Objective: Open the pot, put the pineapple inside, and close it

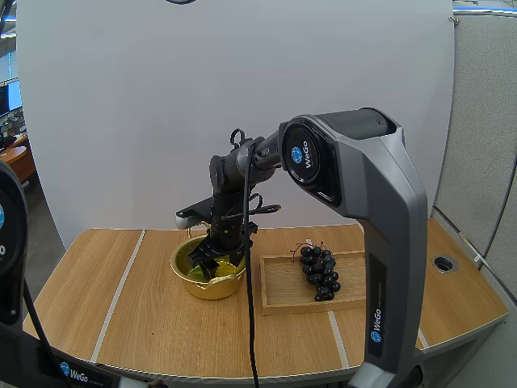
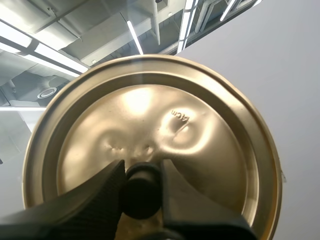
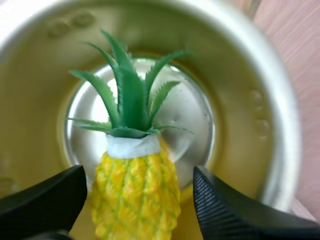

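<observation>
A gold pot (image 1: 212, 289) gleams on a table (image 1: 137, 307) of pale brown wood grain crossed by thin light stripes. The pineapple (image 3: 136, 192) is yellow with a scaly diamond pattern, a white collar and a green crown. The lid (image 2: 210, 150) is gold, its knob (image 2: 141, 192) black. Near-black grapes (image 1: 320, 272) lie on a light wooden tray (image 1: 279, 289).

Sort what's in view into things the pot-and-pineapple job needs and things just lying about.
Job in hand:
- gold pot
- pineapple, inside the pot
- lid, held by its knob in the left pincer
- right pincer, open either side of the pineapple

Just lying about:
- bunch of grapes
- wooden tray under the grapes
</observation>
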